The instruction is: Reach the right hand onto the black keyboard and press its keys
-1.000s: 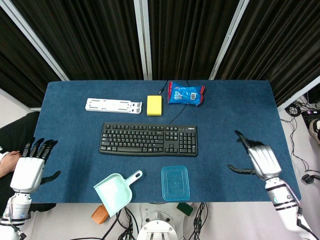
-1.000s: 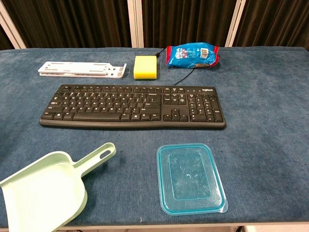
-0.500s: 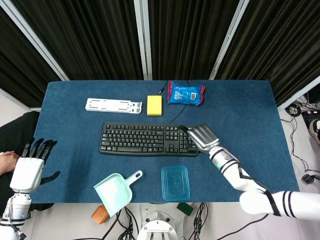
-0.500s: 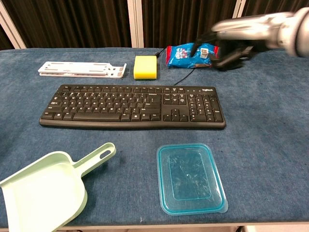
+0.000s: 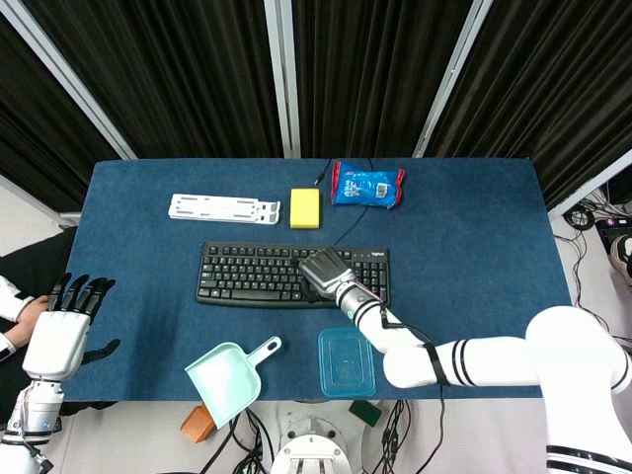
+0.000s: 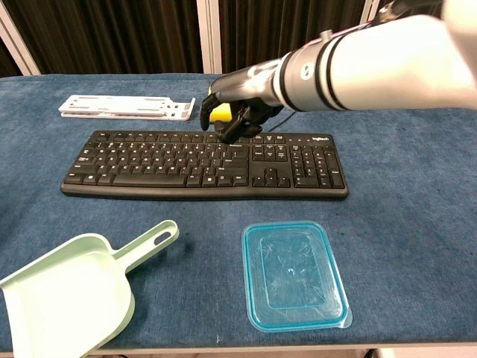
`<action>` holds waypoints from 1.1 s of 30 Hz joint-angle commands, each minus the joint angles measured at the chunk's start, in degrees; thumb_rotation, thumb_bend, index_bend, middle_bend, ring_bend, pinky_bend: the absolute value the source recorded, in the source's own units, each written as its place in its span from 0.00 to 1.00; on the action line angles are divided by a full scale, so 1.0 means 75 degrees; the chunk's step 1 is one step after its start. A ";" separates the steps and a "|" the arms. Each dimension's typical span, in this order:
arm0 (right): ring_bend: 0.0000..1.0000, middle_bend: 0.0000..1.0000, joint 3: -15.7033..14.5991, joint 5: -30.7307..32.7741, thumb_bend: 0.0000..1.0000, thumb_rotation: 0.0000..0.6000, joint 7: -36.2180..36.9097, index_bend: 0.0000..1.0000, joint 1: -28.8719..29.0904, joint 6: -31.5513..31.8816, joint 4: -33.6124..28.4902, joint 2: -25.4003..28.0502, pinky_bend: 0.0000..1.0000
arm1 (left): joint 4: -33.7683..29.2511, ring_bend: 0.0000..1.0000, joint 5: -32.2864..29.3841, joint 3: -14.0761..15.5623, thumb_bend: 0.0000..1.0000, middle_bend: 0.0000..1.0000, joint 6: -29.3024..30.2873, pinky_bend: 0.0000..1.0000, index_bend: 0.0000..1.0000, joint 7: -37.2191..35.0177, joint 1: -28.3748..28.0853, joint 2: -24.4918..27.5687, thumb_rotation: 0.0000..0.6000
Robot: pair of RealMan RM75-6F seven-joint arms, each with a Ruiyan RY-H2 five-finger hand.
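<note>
Right hand [image 5: 323, 272] in the head view sits over the black keyboard [image 5: 259, 275] at mid-table, fingers curled, empty; left hand [image 5: 59, 334] hangs spread off the table's [image 5: 474, 237] left edge. Chest view: right hand [image 6: 237, 101] above the top key rows, blue lid [image 6: 294, 274] well apart at the near edge.

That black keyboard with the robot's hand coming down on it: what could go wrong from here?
The right hand sits over the top rows of the black keyboard with its fingers bunched, so it might press several keys at once, not one. A hard push could slide the keyboard on the blue table and tug its cable. The forearm passes high beside the teal lid in the head view and should clear it when pulling back.
</note>
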 commanded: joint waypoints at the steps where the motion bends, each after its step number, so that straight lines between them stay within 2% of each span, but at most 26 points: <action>1: 1.00 0.95 -0.0110 0.0375 0.87 0.59 -0.0076 0.27 0.0299 -0.0133 0.0391 -0.0293 1.00 | 0.0009 0.11 -0.0015 0.0002 0.10 0.16 -0.0002 0.00 0.16 0.0001 0.0005 -0.0007 1.00; 18: 1.00 0.95 -0.0400 0.1615 0.87 0.59 -0.0098 0.27 0.1253 -0.0688 0.2058 -0.1155 1.00 | 0.0136 0.11 -0.0118 0.0061 0.10 0.16 0.0017 0.00 0.16 -0.0089 0.0107 -0.0026 1.00; 33: 1.00 0.95 -0.0698 0.1764 0.87 0.59 0.0161 0.26 0.1443 -0.0961 0.2330 -0.1215 1.00 | 0.0202 0.11 -0.0114 0.0065 0.10 0.16 0.0036 0.00 0.16 -0.0129 0.0132 -0.0077 1.00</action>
